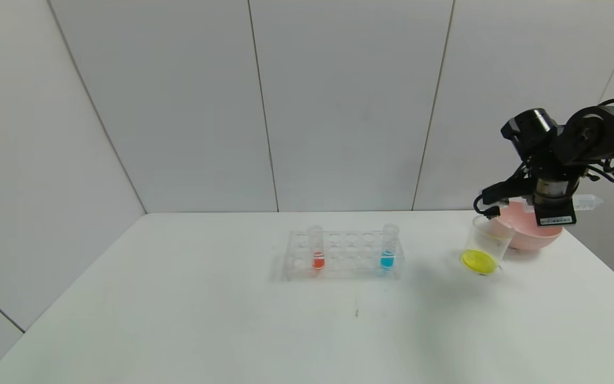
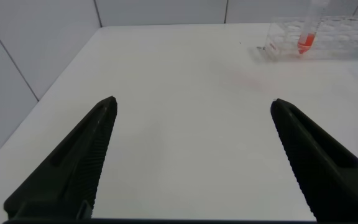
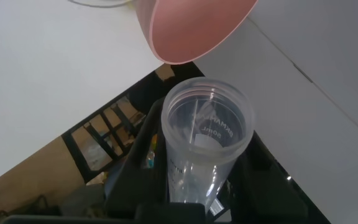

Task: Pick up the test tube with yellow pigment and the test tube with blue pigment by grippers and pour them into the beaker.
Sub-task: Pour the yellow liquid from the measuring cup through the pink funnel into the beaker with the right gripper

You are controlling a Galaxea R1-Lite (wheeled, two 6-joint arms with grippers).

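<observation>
right end effector [image 1: 555,205] | grips emptied tube [image 3: 205,140] | print "50ml"

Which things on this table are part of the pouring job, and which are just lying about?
Job in hand:
beaker, yellow liquid in it
clear tube, seemingly empty, gripped by the right claw
blue tube, standing in the rack
left claw, open, idle over the table

Lying about:
orange-red tube
pink bowl

Clear rack [image 1: 344,255] mid-table [image 1: 232,320], orange-red tube [image 1: 316,246] upright near its left end. Pink bowl [image 1: 525,229] at far right.
</observation>
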